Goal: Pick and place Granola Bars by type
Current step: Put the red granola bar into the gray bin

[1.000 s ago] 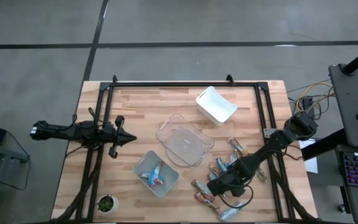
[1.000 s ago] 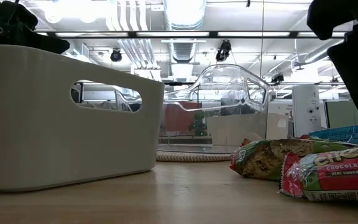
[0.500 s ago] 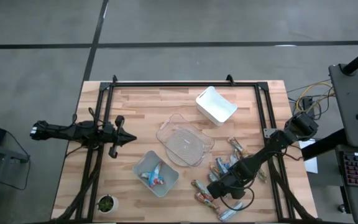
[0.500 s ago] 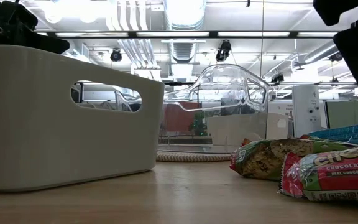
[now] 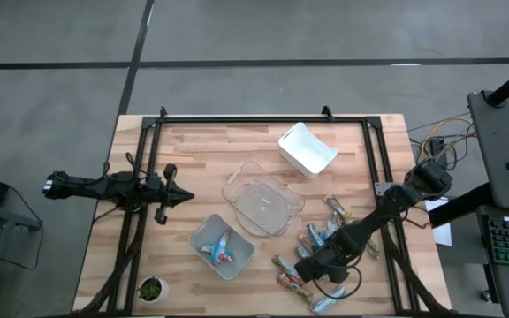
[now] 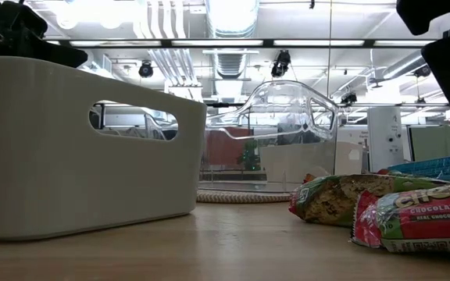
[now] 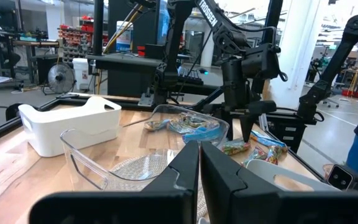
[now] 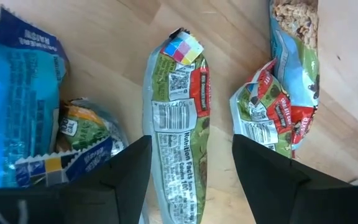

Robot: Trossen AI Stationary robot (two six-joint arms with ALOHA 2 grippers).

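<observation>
- Right end effector [image 8: 191, 165]: positioned low over the cluster of granola bars [image 5: 321, 238] at the right-front part of the counter [image 5: 201, 168]. Its jaws stand apart, one finger on each side of a green-and-red wrapped bar [image 8: 179, 124] that lies flat on the wood. The wrist view does not show the fingers pressing the wrapper; nothing is lifted.
- In the right wrist view, a blue bar [image 8: 17, 93] lies to one side of the straddled bar with a smaller green-and-orange wrapper [image 8: 86, 134] tucked beside it; on the other side lies a red-and-green bar [image 8: 269, 115] overlapped by a blue-edged wrapper [image 8: 297, 50].
- Left end effector [image 5: 184, 196]: over the left part of the counter, well apart from the bars, pointing toward the bins. Its fingers [image 7: 222, 180] are closed against each other and hold nothing.
- Clear bin [image 5: 263, 201]: centre of the counter, resting on a woven mat visible in the low view.
- White bin [image 5: 307, 148]: toward the far edge, just beyond the clear bin.
- Grey bin [image 5: 203, 231]: near the front edge, left of the loose bars; it contains a few bars, blue and red wrappers visible [image 5: 221, 249].
- Low view: two bars lie on the wood at the right, a greenish-brown one [image 6: 342, 199] and a red-and-green one [image 6: 412, 218], touching each other.
- A small potted plant [image 5: 151, 289] stands at the front-left corner.
</observation>
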